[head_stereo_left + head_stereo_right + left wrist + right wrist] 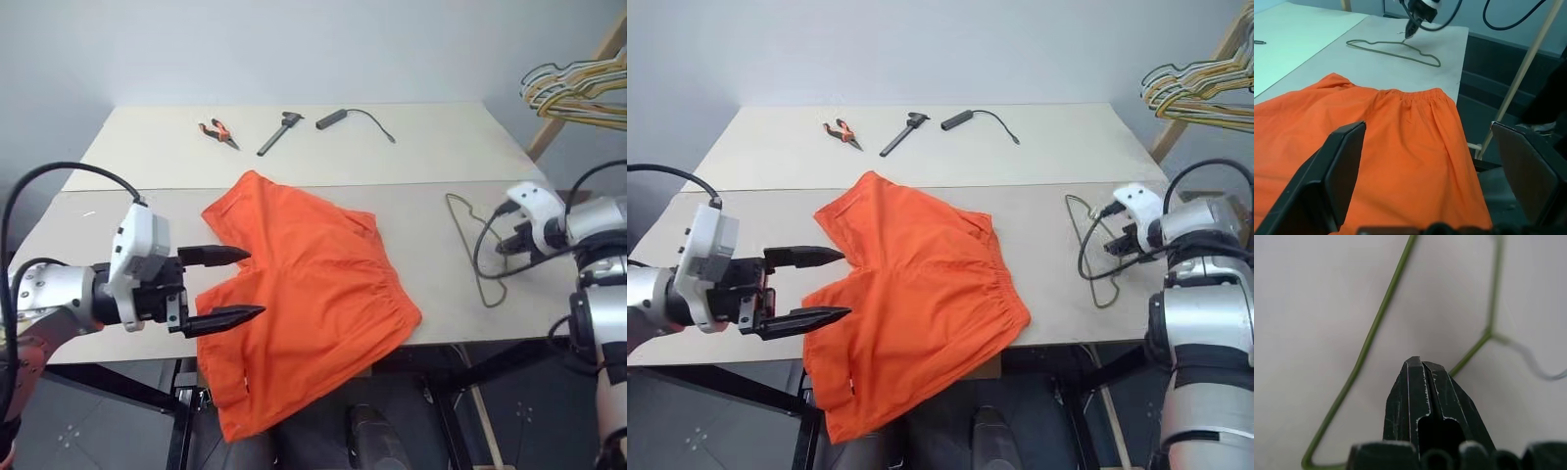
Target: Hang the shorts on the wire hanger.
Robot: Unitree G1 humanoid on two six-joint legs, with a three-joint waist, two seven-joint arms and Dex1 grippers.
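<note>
While the shorts are spread at the table centre, draped over its near edge, the left gripper is held wide open at nine o'clock of them. At three o'clock the wire hanger is lain flat. In the right wrist view, the right gripper is clenched empty above the wire. Hanger pickup seems not yet done; reopening is called for next.

One shorts, one wire hanger, three tools, two claws

My head views look down over the counter; wrist cameras sit close, both sharing the hanger.
</note>
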